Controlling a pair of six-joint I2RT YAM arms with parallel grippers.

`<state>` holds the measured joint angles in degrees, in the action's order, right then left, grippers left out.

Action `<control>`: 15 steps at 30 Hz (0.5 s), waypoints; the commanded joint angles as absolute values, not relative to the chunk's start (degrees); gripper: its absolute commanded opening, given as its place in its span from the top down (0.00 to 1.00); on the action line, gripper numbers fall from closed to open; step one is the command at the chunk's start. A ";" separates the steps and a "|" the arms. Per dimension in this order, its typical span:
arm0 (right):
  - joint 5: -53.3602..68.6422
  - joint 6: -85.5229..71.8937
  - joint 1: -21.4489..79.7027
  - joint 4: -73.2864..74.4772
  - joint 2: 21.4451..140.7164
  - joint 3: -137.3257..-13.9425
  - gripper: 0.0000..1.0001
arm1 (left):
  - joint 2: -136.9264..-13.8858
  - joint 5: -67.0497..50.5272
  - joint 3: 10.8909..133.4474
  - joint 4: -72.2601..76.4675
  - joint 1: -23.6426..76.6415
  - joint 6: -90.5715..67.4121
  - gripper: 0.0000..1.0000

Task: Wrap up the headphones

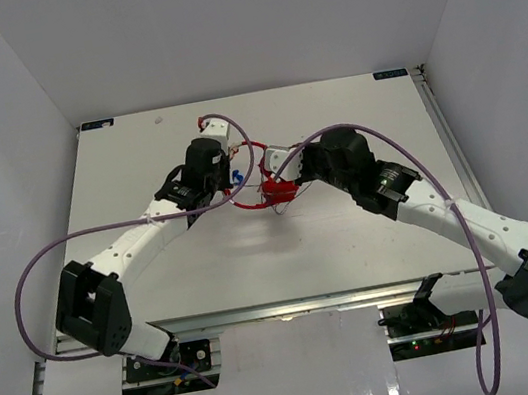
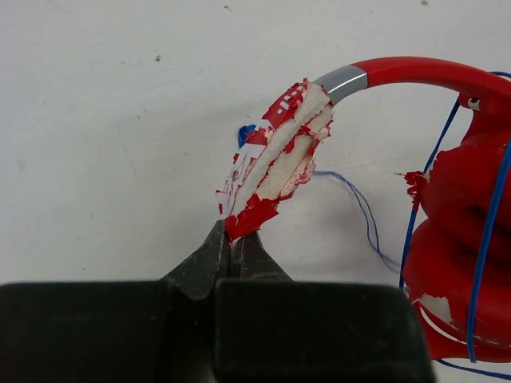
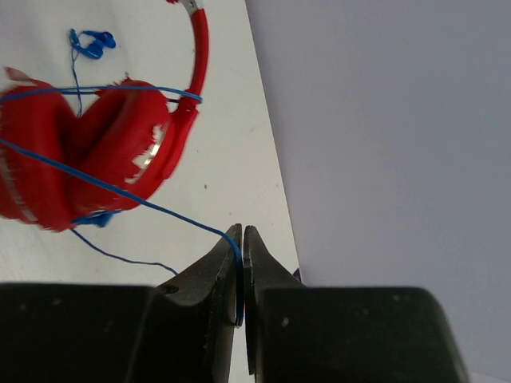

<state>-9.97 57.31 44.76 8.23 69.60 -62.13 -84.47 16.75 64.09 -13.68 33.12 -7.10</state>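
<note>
**Both claws clamped on the headphones at mid-table**

The headphones [image 1: 280, 191] hang in the air over the middle of the white table [image 1: 355, 253], between the two claws. The left claw [image 2: 234, 239] is clenched on the frayed red tip of the headband padding [image 2: 279, 159], where the red skin peels away from white foam. From there the headband arches off to the red cups [image 2: 463, 239], which are pressed together. The right claw [image 3: 242, 239] is pinched tight on the thin blue cable [image 3: 160, 209]. The cable runs taut from between its jaws to the cups, and further strands cross over them. A small blue plug [image 3: 94, 44] rests on the table beyond the cups.

The tabletop is matte white with a few small specks. Plain pale walls [image 1: 244, 18] close it in on three sides. Thick purple cables [image 1: 31, 287] loop off both arms.
</note>
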 commanded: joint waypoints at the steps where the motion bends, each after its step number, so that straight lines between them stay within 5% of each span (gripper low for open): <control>1: -10.95 58.14 41.63 0.69 70.39 -61.73 0.90 | -74.65 6.27 60.26 -10.62 33.22 1.78 1.00; 9: 5.14 44.22 35.37 1.14 74.06 -65.99 0.86 | -69.81 -16.07 55.21 -11.87 33.22 1.53 1.00; 15: 20.05 33.48 28.45 1.09 77.47 -64.06 0.88 | -66.56 -22.25 55.67 -10.93 33.31 -4.67 1.00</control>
<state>7.24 43.55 33.14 3.76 75.81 -63.95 -71.77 -13.16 54.15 -14.56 33.21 0.92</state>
